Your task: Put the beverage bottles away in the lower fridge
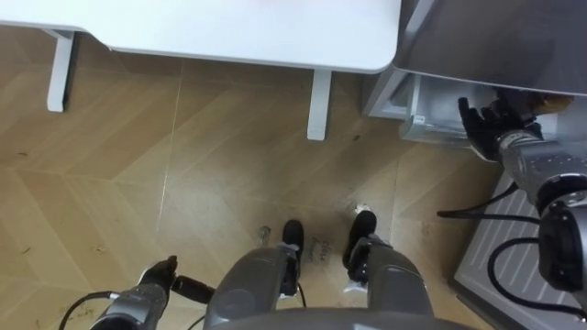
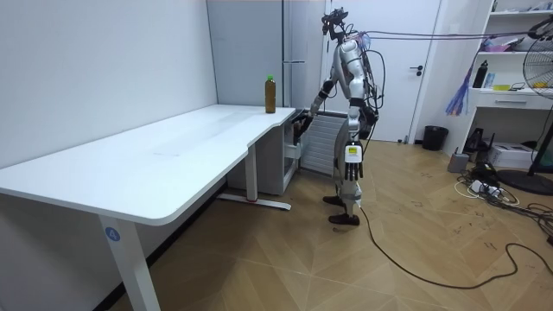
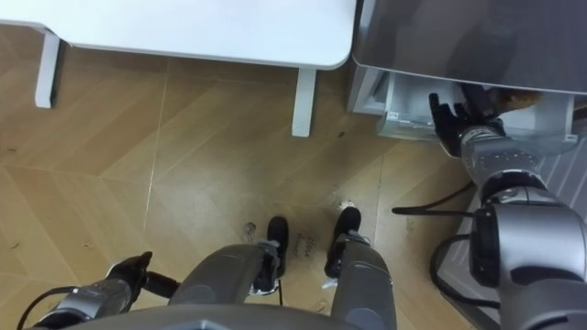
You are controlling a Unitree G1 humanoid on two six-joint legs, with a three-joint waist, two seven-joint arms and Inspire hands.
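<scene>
A brown drink bottle with a green cap (image 2: 270, 93) stands upright on the white desk (image 2: 173, 151), at the end nearest the fridge. The grey fridge (image 1: 495, 37) is at my right, and its lower compartment (image 1: 417, 110) stands open. My right hand (image 1: 486, 124) reaches into that opening with its fingers spread, still around another brown drink bottle and just starting to let go. My left hand (image 1: 156, 277) hangs low at my left side, open and empty.
I stand between the desk's end and the fridge. The lower fridge door (image 1: 514, 266), white and ribbed, is swung out at my right. A desk leg (image 1: 318, 103) stands ahead on the wooden floor. A bin (image 2: 435, 137) and a fan (image 2: 537, 69) stand behind in the room view.
</scene>
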